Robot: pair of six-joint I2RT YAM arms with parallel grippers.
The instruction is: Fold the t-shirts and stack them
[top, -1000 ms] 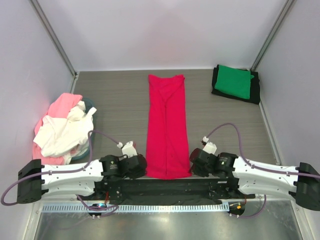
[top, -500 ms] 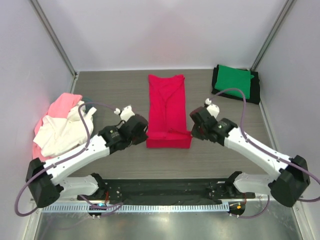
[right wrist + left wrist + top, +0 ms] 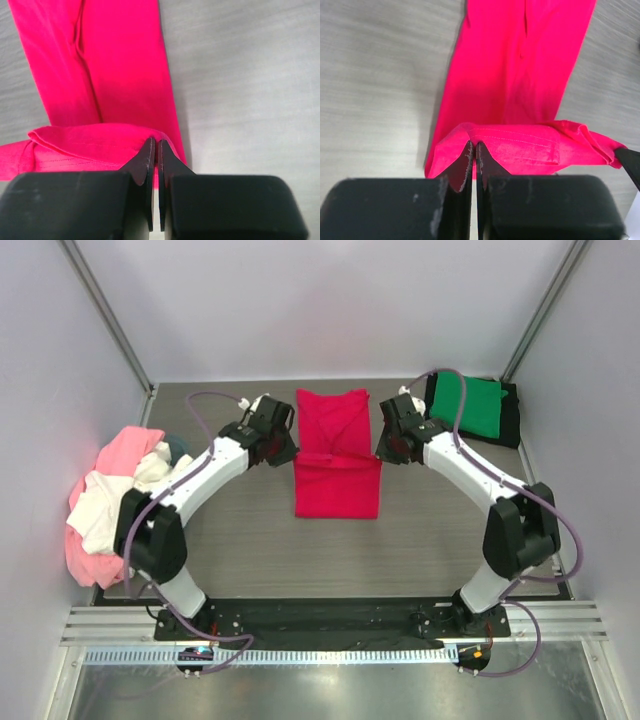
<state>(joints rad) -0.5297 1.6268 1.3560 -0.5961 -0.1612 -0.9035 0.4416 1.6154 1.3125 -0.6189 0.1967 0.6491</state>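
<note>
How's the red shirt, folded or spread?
Half folded: red shirt doubled over at its near end, pinched by left pincer and right pincer.

We see the left arm [image 3: 205,475] and right arm [image 3: 465,468] each built of white link shells with black joint housings, a purple-grey cable [image 3: 186,408] trailing alongside, and flat black fingers [image 3: 462,172] tapering to thin, scuffed tips.

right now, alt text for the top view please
The left gripper and right gripper each pinch a corner of the red shirt, folded over itself. A green shirt lies on a black shirt far right; a pink and white pile sits left.
</note>
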